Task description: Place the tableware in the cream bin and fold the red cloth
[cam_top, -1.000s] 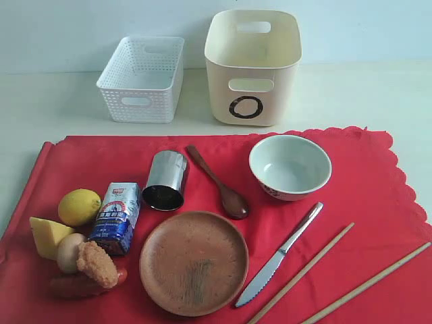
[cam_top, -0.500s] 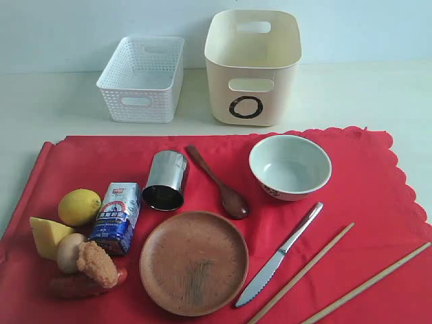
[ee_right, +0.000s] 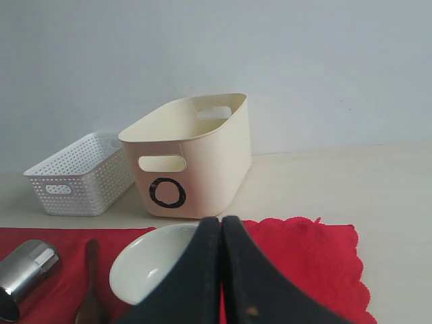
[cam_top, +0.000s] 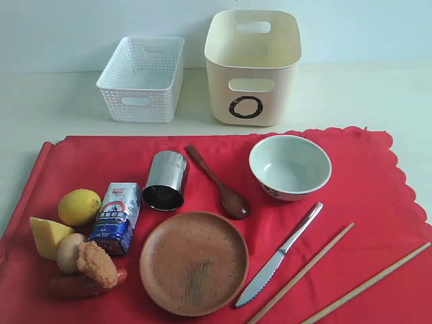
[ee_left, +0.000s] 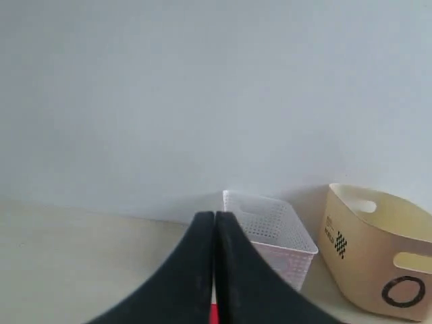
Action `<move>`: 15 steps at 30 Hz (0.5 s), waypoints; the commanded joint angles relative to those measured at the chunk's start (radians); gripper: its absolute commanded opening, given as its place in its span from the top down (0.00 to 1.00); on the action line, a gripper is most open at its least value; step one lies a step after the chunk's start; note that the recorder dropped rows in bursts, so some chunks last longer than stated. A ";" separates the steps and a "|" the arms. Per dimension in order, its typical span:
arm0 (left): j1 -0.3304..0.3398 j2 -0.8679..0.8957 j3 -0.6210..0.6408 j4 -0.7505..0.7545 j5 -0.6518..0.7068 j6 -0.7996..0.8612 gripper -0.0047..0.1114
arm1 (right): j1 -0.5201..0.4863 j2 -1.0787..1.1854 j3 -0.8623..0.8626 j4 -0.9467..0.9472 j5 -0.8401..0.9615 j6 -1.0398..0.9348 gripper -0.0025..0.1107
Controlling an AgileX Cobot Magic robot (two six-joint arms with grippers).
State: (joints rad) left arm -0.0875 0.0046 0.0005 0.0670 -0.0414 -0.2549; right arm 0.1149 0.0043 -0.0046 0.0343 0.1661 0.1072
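The red cloth (cam_top: 378, 196) lies spread flat, with the tableware on it. A steel cup (cam_top: 165, 179) lies on its side next to a dark wooden spoon (cam_top: 219, 183). The pale bowl (cam_top: 289, 166) stands upright at the right, the brown plate (cam_top: 194, 262) in front, then a serrated knife (cam_top: 278, 255) and two chopsticks (cam_top: 300, 273). The cream bin (cam_top: 252, 66) stands behind the cloth. No arm shows in the exterior view. My left gripper (ee_left: 214, 217) is shut and empty. My right gripper (ee_right: 221, 221) is shut and empty, raised well above the table.
A white lattice basket (cam_top: 142, 78) stands left of the cream bin. On the cloth's left end sit a lemon (cam_top: 79, 206), a milk carton (cam_top: 117, 217), an egg (cam_top: 69, 251), a yellow wedge (cam_top: 46, 236), a fried piece and a sausage.
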 commanded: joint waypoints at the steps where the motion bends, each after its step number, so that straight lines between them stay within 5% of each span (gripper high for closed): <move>1: -0.006 -0.005 -0.001 -0.003 -0.022 -0.116 0.94 | 0.001 -0.004 0.005 -0.008 -0.010 -0.002 0.98; 9: -0.006 -0.005 -0.001 -0.001 -0.394 -0.336 0.94 | 0.001 -0.004 0.005 -0.008 -0.010 -0.002 0.98; 15: -0.004 0.056 -0.056 0.006 -0.406 -0.312 0.94 | 0.001 -0.004 0.005 -0.008 -0.010 -0.002 0.98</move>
State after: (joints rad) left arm -0.0875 0.0196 -0.0191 0.0670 -0.4254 -0.5721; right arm 0.1149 0.0043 -0.0046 0.0343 0.1661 0.1072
